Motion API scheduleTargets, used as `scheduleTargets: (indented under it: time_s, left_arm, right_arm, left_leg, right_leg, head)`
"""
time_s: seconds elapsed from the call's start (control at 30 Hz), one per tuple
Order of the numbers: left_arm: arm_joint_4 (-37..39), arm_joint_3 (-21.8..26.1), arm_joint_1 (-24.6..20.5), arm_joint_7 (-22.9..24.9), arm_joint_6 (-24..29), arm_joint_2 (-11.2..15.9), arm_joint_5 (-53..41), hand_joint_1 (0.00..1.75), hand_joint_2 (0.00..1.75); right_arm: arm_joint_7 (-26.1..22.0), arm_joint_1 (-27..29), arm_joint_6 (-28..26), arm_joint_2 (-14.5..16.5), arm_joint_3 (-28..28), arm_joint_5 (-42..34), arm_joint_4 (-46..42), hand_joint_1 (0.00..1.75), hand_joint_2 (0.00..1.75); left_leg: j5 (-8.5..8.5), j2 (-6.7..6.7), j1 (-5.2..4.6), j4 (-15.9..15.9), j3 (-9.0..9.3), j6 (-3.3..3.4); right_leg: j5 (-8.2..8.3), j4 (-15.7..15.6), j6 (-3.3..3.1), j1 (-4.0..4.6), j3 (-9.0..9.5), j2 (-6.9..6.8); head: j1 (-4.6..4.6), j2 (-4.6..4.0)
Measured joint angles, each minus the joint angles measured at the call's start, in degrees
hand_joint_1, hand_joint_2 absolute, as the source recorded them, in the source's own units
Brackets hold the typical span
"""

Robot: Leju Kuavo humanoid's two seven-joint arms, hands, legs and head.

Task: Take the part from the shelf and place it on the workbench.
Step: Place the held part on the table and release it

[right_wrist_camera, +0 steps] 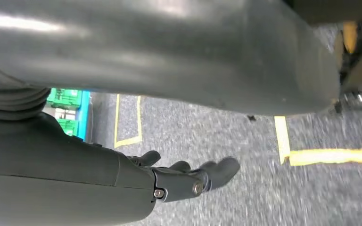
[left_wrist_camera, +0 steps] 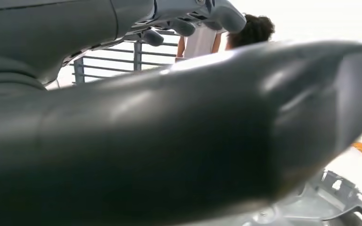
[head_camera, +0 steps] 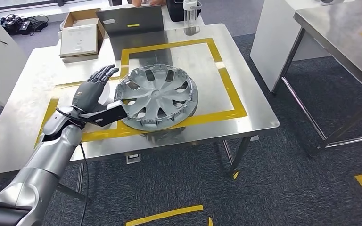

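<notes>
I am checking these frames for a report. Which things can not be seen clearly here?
- Left hand against wheel cover: head view leaves contact unclear.
- Left wrist view: the thumb hides most of the cover.
- Right hand: thumb covers much; floor blurred.
- Cardboard box contents: too small.

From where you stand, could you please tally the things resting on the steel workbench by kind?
Wheel cover: 1, lying across the yellow tape outline
Cardboard box: 1, open
Dark grey tray: 1
Clear bottle: 1
Total: 4 things on the workbench. The left hand is beside the cover with its fingers apart.
</notes>
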Motion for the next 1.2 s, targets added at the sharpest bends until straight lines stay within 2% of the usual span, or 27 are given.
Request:
scheduleTargets:
  time_s: [0.1, 0.13, 0.17, 0.2, 0.27, 0.3, 0.37, 0.4, 0.47, 0.5, 0.57, 0.6, 0.63, 0.67, 0.7, 0.73, 0.8, 0.83, 0.93, 0.97, 1.0, 1.03, 1.1, 1.13, 1.17, 1.2]
  left_arm:
    - [0.07, 0.0, 0.14, 0.08, 0.35, 0.07, -0.12, 0.0, 0.0]
    - [0.15, 0.0, 0.25, 0.1, 0.5, 0.11, -0.18, 0.0, 0.0]
    - [0.22, 0.0, 0.35, 0.13, 0.66, 0.16, -0.24, 0.0, 0.0]
    - [0.28, 0.0, 0.4, 0.15, 0.81, 0.2, -0.29, 0.0, 0.0]
    - [0.28, 0.0, 0.31, 0.17, 1.06, 0.23, -0.39, 0.0, 0.0]
    - [0.25, 0.0, 0.24, 0.21, 1.2, 0.23, -0.43, 0.0, 0.0]
    - [0.23, 0.0, 0.16, 0.32, 1.46, 0.25, -0.52, 0.0, 0.0]
    - [0.23, 0.0, 0.14, 0.38, 1.58, 0.25, -0.6, 0.0, 0.0]
    - [0.25, 0.0, 0.14, 0.48, 1.79, 0.26, -0.72, 0.0, 0.0]
    - [0.25, 0.0, 0.14, 0.52, 1.92, 0.26, -0.77, 0.0, 0.0]
    - [0.29, 0.0, 0.27, 0.6, 2.15, 0.25, -0.84, 0.0, 0.0]
    - [0.35, 0.0, 0.45, 0.63, 2.22, 0.27, -0.86, 0.0, 0.0]
    - [0.41, 0.0, 0.71, 0.66, 2.3, 0.3, -0.89, 0.0, 0.0]
    - [0.46, 0.0, 0.99, 0.68, 2.36, 0.33, -0.9, 0.0, 0.0]
    - [0.49, 0.0, 1.22, 0.71, 2.43, 0.4, -0.91, 0.0, 0.0]
    - [0.48, 0.0, 1.37, 0.74, 2.51, 0.51, -0.91, 0.0, 0.0]
    - [0.4, 0.03, 1.47, 0.72, 2.79, 0.99, -0.9, 0.0, 0.0]
    - [0.37, 0.05, 1.51, 0.63, 3.0, 1.32, -0.86, 0.0, 0.0]
    - [0.29, 0.18, 2.0, 0.34, 3.74, 2.43, -0.59, 0.0, 0.0]
    - [0.27, 0.23, 2.27, 0.3, 3.96, 2.81, -0.48, 0.0, 0.0]
    - [0.25, 0.28, 2.52, 0.28, 4.17, 3.22, -0.38, 0.0, 0.0]
    - [0.23, 0.34, 2.76, 0.32, 4.37, 3.61, -0.31, 0.0, 0.0]
    - [0.2, 0.44, 3.38, 0.44, 4.74, 4.17, -0.25, 0.0, 0.0]
    - [0.14, 0.5, 3.81, 0.57, 4.87, 4.33, -0.24, 0.0, 0.0]
    - [0.05, 0.58, 4.28, 0.71, 4.97, 4.42, -0.25, 0.0, 0.0]
    - [-0.09, 0.67, 4.66, 0.9, 5.04, 4.47, -0.27, 0.0, 0.0]
  right_arm:
    - [-0.01, 0.01, 0.0, -0.03, 0.0, -0.01, -0.01, 0.0, 0.0]
    - [-0.01, 0.03, 0.02, -0.03, 0.0, -0.01, 0.0, 0.0, 0.0]
    - [-0.01, 0.04, 0.03, -0.02, 0.0, -0.01, 0.01, 0.0, 0.0]
    - [-0.01, 0.04, 0.05, -0.02, 0.0, -0.01, 0.01, 0.0, 0.0]
    - [-0.01, 0.02, 0.04, 0.01, 0.0, -0.02, 0.01, 0.0, 0.0]
    - [-0.01, 0.01, 0.03, 0.04, 0.0, -0.02, 0.01, 0.0, 0.0]
    - [-0.01, 0.02, 0.04, 0.1, 0.0, -0.03, 0.01, 0.0, 0.0]
    - [-0.01, 0.02, 0.04, 0.11, 0.0, -0.03, 0.01, 0.0, 0.0]
    - [-0.01, 0.03, 0.03, 0.11, 0.0, -0.03, 0.01, 0.0, 0.0]
    - [-0.01, 0.03, 0.02, 0.11, 0.0, -0.02, 0.01, 0.0, 0.0]
    - [-0.01, 0.03, 0.01, 0.09, 0.0, -0.01, 0.01, 0.0, 0.0]
    - [-0.01, 0.03, 0.01, 0.09, 0.0, -0.01, 0.01, 0.0, 0.0]
    - [-0.01, 0.04, 0.01, 0.09, 0.0, -0.01, 0.01, 0.0, 0.0]
    - [0.0, 0.06, 0.01, 0.09, 0.0, -0.01, 0.01, 0.0, 0.0]
    - [0.01, 0.07, 0.01, 0.09, 0.0, 0.01, 0.01, 0.0, 0.0]
    - [0.01, 0.07, 0.01, 0.09, 0.0, 0.05, 0.01, 0.0, 0.0]
    - [0.01, -0.01, 0.09, 0.09, 0.0, 0.23, 0.01, 0.0, 0.0]
    - [0.0, -0.02, 0.15, 0.09, 0.0, 0.34, 0.01, 0.0, 0.0]
    - [0.0, 0.01, 0.32, 0.1, 0.0, 0.59, 0.01, 0.0, 0.0]
    - [0.0, -0.01, 0.37, 0.11, 0.0, 0.69, 0.01, 0.0, 0.0]
    - [0.0, -0.05, 0.43, 0.13, 0.01, 0.81, 0.01, 0.0, 0.0]
    - [-0.01, -0.08, 0.5, 0.15, 0.01, 0.92, 0.01, 0.0, 0.0]
    - [0.0, -0.09, 0.58, 0.15, 0.03, 1.05, 0.01, 0.0, 0.0]
    - [0.01, -0.08, 0.63, 0.14, 0.04, 1.11, 0.01, 0.0, 0.0]
    - [0.01, -0.07, 0.69, 0.14, 0.05, 1.18, 0.01, 0.0, 0.0]
    - [0.01, -0.08, 0.76, 0.13, 0.06, 1.25, 0.01, 0.0, 0.0]
  left_leg:
    - [-4.97, 0.03, -1.2, 11.25, -5.76, 1.27]
    - [-5.31, 0.02, -1.67, 13.58, -7.11, 1.83]
    - [-4.54, 0.0, -2.15, 13.88, -7.51, 2.54]
    - [-2.86, -0.04, -2.66, 12.07, -6.89, 3.4]
    - [0.8, -0.08, -3.74, 5.17, -3.96, 5.26]
    - [1.92, 0.03, -4.18, 2.31, -2.79, 5.71]
    - [2.56, 0.17, -4.7, -0.07, -2.09, 5.76]
    - [2.97, 0.2, -4.71, -0.36, -2.19, 5.57]
    - [3.91, 0.19, -4.38, -0.95, -2.15, 5.81]
    - [4.46, 0.2, -4.17, -1.26, -2.24, 6.03]
    - [5.32, 0.21, -4.05, -1.43, -2.86, 6.36]
    - [5.64, 0.22, -4.05, -1.39, -3.32, 6.42]
    - [5.91, 0.23, -4.05, -1.32, -3.74, 6.41]
    - [6.14, 0.25, -4.04, -1.25, -4.11, 6.36]
    - [6.33, 0.27, -4.01, -1.15, -4.44, 6.27]
    - [6.49, 0.28, -3.99, -1.01, -4.72, 6.15]
    - [6.72, 0.3, -4.08, -0.7, -5.17, 5.78]
    - [6.88, 0.31, -4.15, -0.64, -5.3, 5.48]
    - [7.49, 0.27, -4.15, -0.91, -5.45, 4.42]
    - [7.15, 0.19, -4.11, -0.67, -5.64, 4.1]
    - [6.09, 0.1, -4.07, 0.33, -6.07, 3.8]
    - [4.29, 0.01, -3.98, 2.43, -6.86, 3.5]
    - [-0.19, -0.06, -3.74, 9.16, -9.11, 2.94]
    - [-1.67, -0.06, -3.59, 12.05, -9.85, 2.72]
    - [-2.2, -0.05, -3.44, 13.3, -9.76, 2.56]
    - [-1.72, -0.05, -3.28, 12.33, -8.57, 2.44]
  right_leg:
    - [0.17, -0.18, -0.81, 0.86, -0.01, -0.02]
    - [0.22, -0.2, -1.03, 1.25, -0.01, -0.03]
    - [0.28, -0.2, -1.22, 1.63, -0.01, -0.03]
    - [0.36, -0.21, -1.38, 1.99, -0.01, -0.01]
    - [0.59, -0.22, -1.54, 2.53, -0.03, 0.01]
    - [0.74, -0.24, -1.46, 2.67, -0.07, 0.0]
    - [1.17, -0.43, -0.95, 2.71, -0.15, -0.09]
    - [1.45, -0.62, -0.61, 2.67, -0.17, -0.14]
    - [1.11, -0.31, 0.06, 2.61, -0.41, -0.22]
    - [-0.07, 0.99, 0.41, 2.6, -0.96, -0.22]
    - [-4.17, 6.99, 1.03, 2.48, -3.27, -0.24]
    - [-6.05, 10.6, 1.26, 2.42, -4.59, -0.24]
    - [-7.09, 13.15, 1.43, 2.38, -5.37, -0.24]
    - [-7.12, 13.76, 1.52, 2.36, -5.21, -0.25]
    - [-6.2, 12.11, 1.54, 2.33, -3.87, -0.26]
    - [-4.75, 8.65, 1.48, 2.28, -1.58, -0.28]
    - [-2.84, 1.41, 0.88, 2.33, 2.74, -0.33]
    - [-2.43, -0.6, 0.43, 2.4, 3.81, -0.33]
    - [-1.52, -1.74, -0.95, 2.53, 3.93, -0.33]
    - [-1.08, -2.06, -1.37, 2.44, 3.88, -0.39]
    - [-0.62, -2.39, -1.78, 2.3, 3.75, -0.45]
    - [-0.17, -2.63, -2.08, 2.17, 3.52, -0.5]
    - [0.56, -2.68, -2.27, 2.14, 2.67, -0.53]
    - [0.96, -2.67, -2.21, 2.12, 2.15, -0.53]
    - [1.37, -2.65, -2.1, 2.09, 1.63, -0.54]
    - [1.77, -2.62, -1.94, 2.04, 1.13, -0.54]
  head:
    - [-0.16, 0.0]
    - [-0.18, 0.0]
    - [-0.17, 0.0]
    - [-0.17, 0.0]
    - [-0.14, 0.0]
    - [-0.15, 0.0]
    - [-0.13, 0.0]
    - [-0.13, 0.0]
    - [-0.1, 0.0]
    - [-0.03, 0.0]
    - [0.11, 0.0]
    - [0.13, 0.0]
    - [0.13, 0.0]
    - [0.13, 0.0]
    - [0.13, 0.0]
    - [0.14, 0.0]
    - [0.11, -0.01]
    - [0.1, -0.01]
    - [0.09, 0.0]
    - [0.09, 0.0]
    - [-0.01, 0.0]
    - [-0.11, 0.0]
    - [-0.31, 0.0]
    - [-0.31, 0.0]
    - [-0.31, 0.0]
    - [-0.31, 0.0]
